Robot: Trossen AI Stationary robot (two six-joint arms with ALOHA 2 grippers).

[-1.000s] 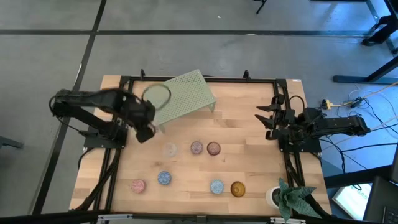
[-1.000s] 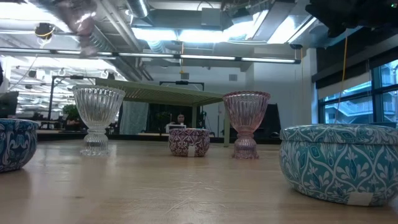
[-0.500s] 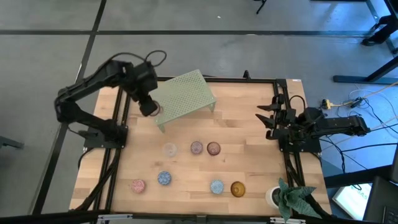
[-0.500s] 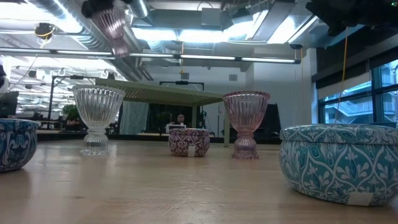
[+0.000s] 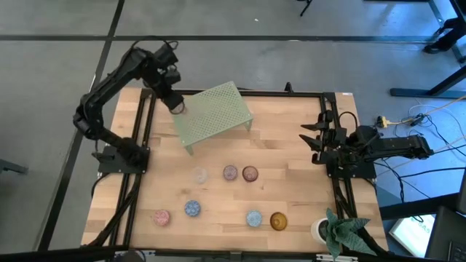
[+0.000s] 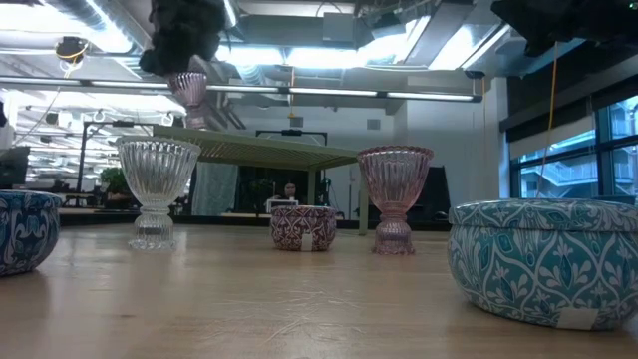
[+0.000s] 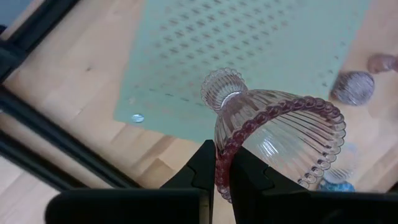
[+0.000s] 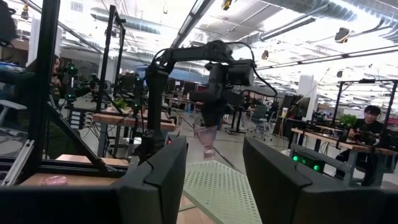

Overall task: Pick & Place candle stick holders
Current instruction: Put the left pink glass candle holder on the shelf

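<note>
One pink stemmed glass holder (image 7: 273,143) is pinched by its rim between the left gripper (image 7: 222,163) fingers, hanging above the green rack's (image 5: 215,113) edge. Right gripper (image 5: 314,136) fingers apart w/ nothing between, parked at table's (image 5: 291,189) right side.

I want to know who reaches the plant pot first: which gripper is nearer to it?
Right. The right gripper waits at the table's right edge, same side as the plant pot. The left gripper hangs at the opposite far corner, over the rack.
</note>
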